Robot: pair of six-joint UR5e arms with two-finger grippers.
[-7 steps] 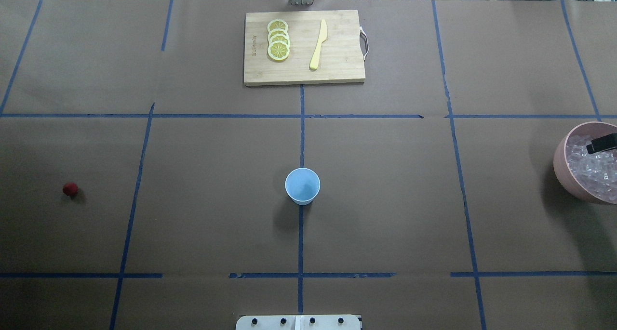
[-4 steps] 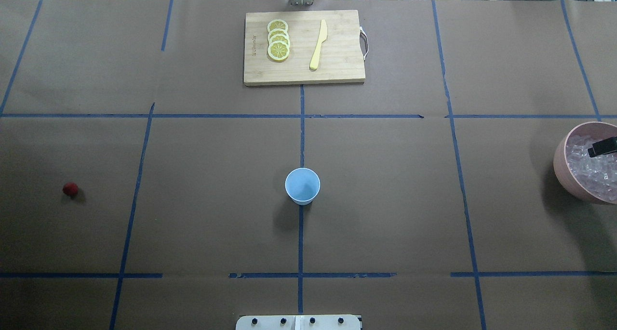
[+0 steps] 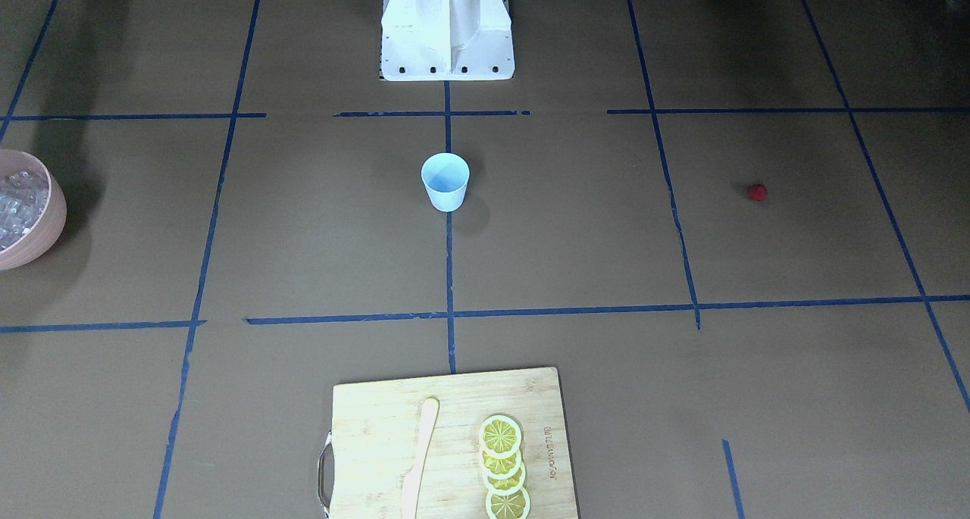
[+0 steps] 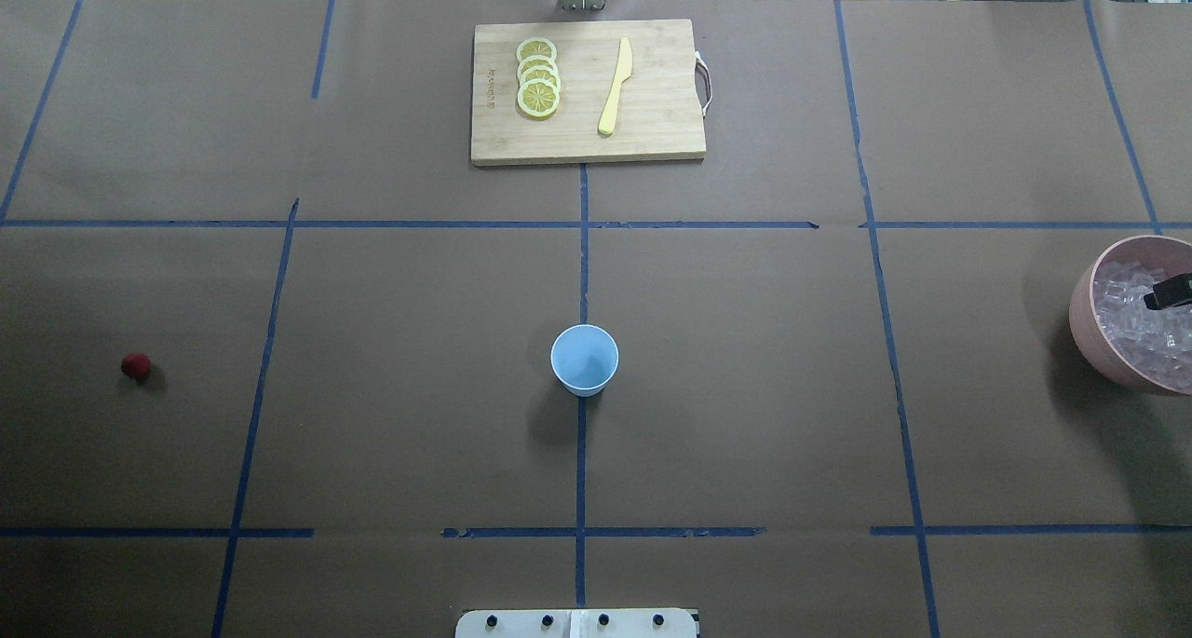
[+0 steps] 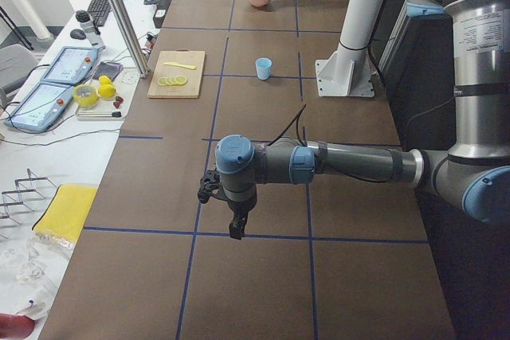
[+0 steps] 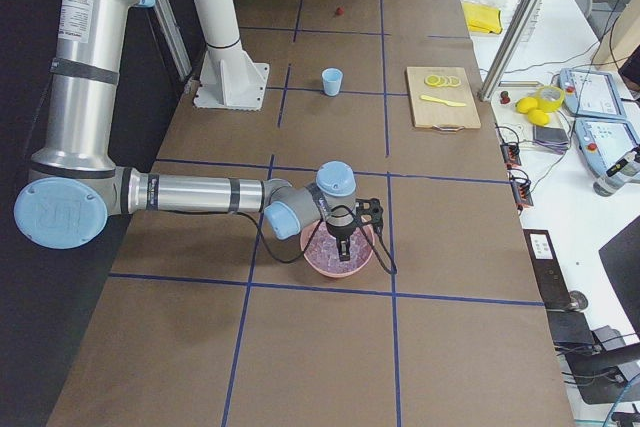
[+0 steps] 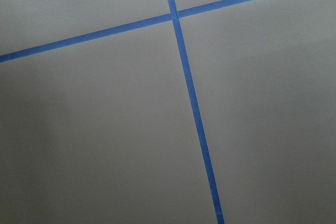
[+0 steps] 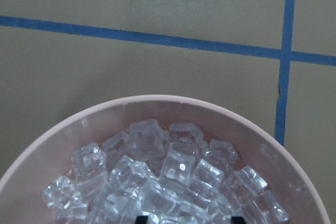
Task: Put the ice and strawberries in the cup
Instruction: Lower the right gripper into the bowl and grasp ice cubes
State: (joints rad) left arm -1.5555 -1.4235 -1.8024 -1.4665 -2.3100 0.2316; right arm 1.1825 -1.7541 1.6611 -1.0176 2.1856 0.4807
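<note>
The light-blue cup stands upright and empty at the table's middle; it also shows in the front view. The ice is heaped in a pink bowl at the far right. The right wrist view looks down on the cubes. My right gripper hangs over the bowl, its tips at the ice; one black finger shows, and I cannot tell whether the jaws are open. The dark-red strawberry lies alone at the far left. My left gripper hovers over bare table; I cannot tell its state.
A wooden cutting board at the back centre holds several lemon slices and a yellow knife. The robot's white base stands at the near centre. Blue tape lines grid the brown table.
The right gripper's black finger has shifted toward the overhead view's right edge and slightly nearer over the bowl. Cup and strawberry have not moved.
</note>
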